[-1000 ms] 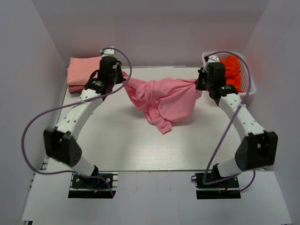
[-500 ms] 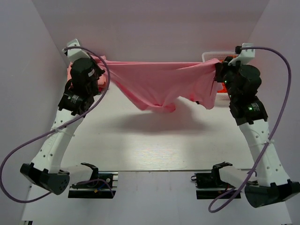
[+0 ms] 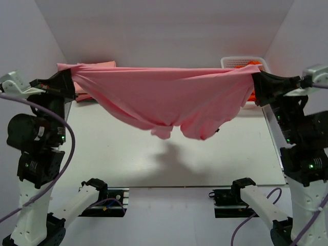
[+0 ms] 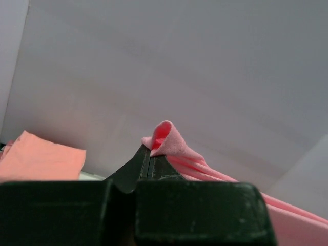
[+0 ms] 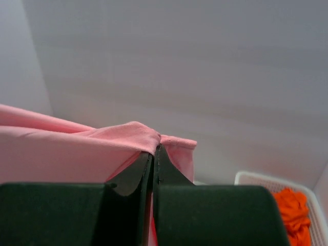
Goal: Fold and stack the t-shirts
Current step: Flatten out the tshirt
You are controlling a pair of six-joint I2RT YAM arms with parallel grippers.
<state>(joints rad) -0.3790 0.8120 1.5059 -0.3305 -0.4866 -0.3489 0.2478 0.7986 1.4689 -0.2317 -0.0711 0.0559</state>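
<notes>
Left hand [image 3: 65,81] and right hand [image 3: 259,83] each pinch the pink shirt [image 3: 164,97] above the desk [image 3: 128,164]; best lowered taut and level.

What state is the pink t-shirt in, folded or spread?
Spread, not folded: the pink t-shirt hangs stretched between the left gripper and right gripper, each shut on one end.

Lab booth: plain white walls [image 3: 164,31]
</notes>
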